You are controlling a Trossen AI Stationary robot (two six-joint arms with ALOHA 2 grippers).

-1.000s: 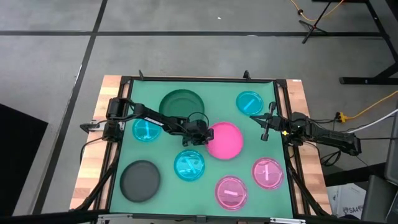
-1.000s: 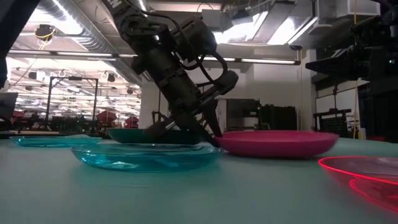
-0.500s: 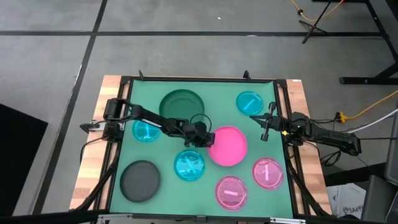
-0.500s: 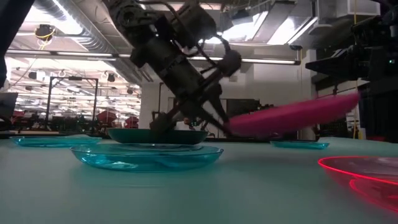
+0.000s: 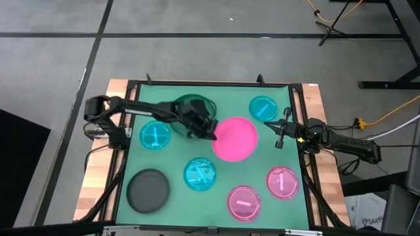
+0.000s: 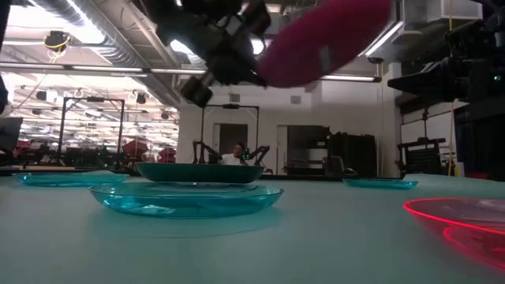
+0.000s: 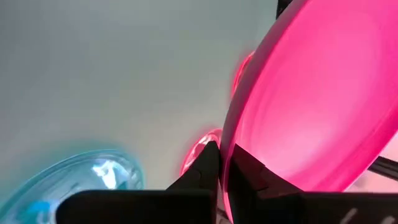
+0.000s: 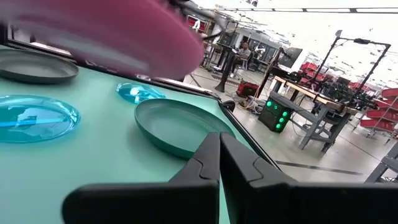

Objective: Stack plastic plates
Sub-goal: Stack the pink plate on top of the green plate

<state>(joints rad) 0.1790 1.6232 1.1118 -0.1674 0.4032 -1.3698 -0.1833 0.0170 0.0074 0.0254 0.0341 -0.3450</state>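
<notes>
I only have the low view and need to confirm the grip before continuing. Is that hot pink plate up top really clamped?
Observer: Yes. The left wrist view shows the left pincer shut on the hot pink plate at its rim.
Operator: Where is it over the table?
Observer: From above, the plate sits mid-table, just right of the dark green plate.
Operator: And the right arm?
Observer: The right pincer is shut and empty at the table's right edge, below a cyan plate.
</notes>
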